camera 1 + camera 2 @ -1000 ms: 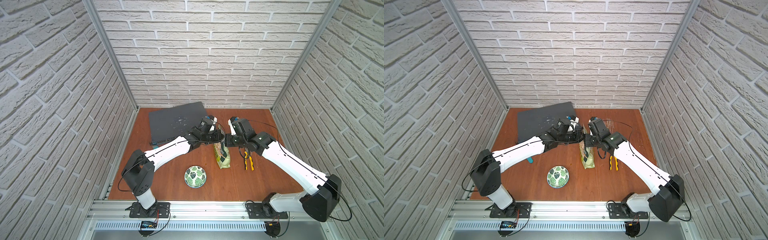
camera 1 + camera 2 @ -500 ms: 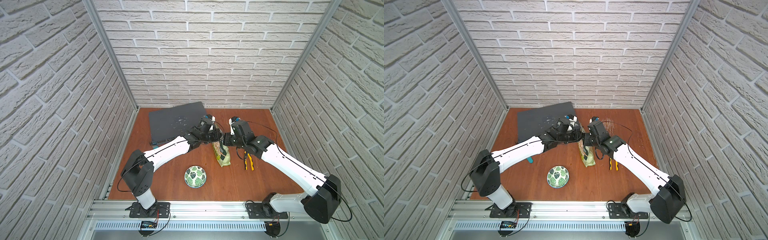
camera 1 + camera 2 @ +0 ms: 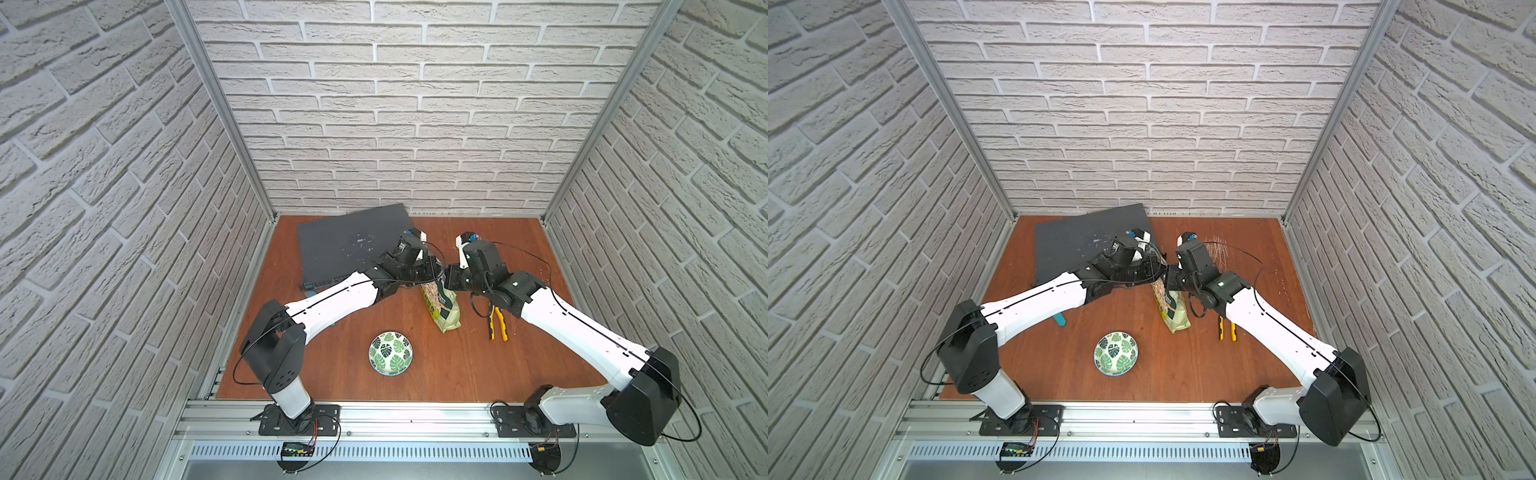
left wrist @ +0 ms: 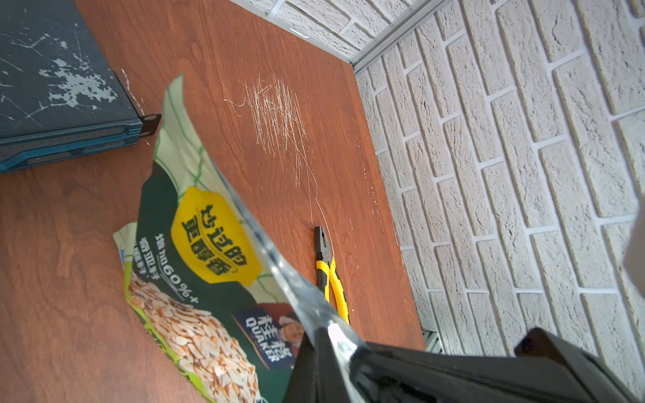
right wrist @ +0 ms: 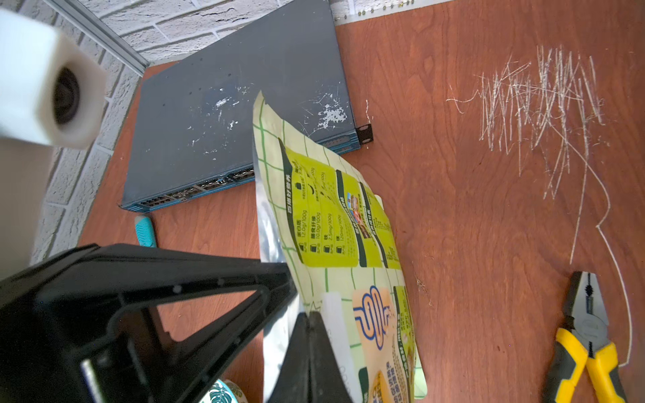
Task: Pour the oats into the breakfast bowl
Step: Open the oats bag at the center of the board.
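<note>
Only in left wrist view: front of oat pouch (image 4: 209,279), with QUAKER logo, yellow badge with bold Chinese text, "60%+", printed oat flakes. Only in right wrist view: back of pouch, lime nutrition panel reading "12.0g/100g", "10.0g/100g"; rest too small to read. Silver lining showing at pouch mouth in both wrist views. Actual oats out of sight.

Whole only in both top views: breakfast bowl (image 3: 390,353), upright on brown table (image 3: 332,374), toward front, left of pouch, well apart; just a sliver at frame edge in right wrist view. Teal handle (image 5: 145,230) near network switch (image 5: 237,115), plain in right wrist view, half hidden by left arm (image 3: 1034,303) in a top view. Yellow-handled pliers (image 3: 497,324) flat on table, just right of pouch.

Left gripper (image 4: 324,352) clamped tight on pouch's top edge. Right gripper (image 5: 310,324) pinched closed on same edge from opposite side, fingertips nearly meeting in both top views. Pouch top lifted, lower end down on table, body tilted.
</note>
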Motion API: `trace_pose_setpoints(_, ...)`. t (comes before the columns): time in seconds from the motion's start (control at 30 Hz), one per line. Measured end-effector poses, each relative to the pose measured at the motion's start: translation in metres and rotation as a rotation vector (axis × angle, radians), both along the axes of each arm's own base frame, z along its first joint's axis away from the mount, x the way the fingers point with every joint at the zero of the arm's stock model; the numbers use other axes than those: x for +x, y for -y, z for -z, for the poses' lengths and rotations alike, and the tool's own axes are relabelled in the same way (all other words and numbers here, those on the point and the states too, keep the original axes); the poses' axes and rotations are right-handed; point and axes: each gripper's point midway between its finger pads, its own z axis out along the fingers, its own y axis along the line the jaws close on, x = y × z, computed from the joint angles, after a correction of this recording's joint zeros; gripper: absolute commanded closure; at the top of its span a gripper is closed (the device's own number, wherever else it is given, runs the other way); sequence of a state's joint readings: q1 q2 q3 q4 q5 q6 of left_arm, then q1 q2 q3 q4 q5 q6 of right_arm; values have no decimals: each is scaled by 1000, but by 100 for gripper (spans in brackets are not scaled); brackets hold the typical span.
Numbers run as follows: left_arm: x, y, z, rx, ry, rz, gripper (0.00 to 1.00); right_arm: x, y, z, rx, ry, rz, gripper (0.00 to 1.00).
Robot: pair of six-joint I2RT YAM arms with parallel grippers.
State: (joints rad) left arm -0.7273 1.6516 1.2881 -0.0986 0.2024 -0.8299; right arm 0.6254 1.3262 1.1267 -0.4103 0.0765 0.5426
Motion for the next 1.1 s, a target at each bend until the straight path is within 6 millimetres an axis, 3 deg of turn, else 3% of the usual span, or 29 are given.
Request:
trace_pose_setpoints(0.2,-7,-8,6,23,-25,-1,100,4,12,7,-25,-28,-78,97)
trace_pose_setpoints(0.47,-9,-11,9,37,-36,0,100,2,11,9,-84,-56,-176,97)
trace_pose_setpoints(0.83,-26,-30,15,149,-54,24,100,13,56,4,-270,4,29,97)
trace_pose_setpoints(1.1,-25,-47,9,261,-24,0,100,11,54,-3,-278,17,54,97)
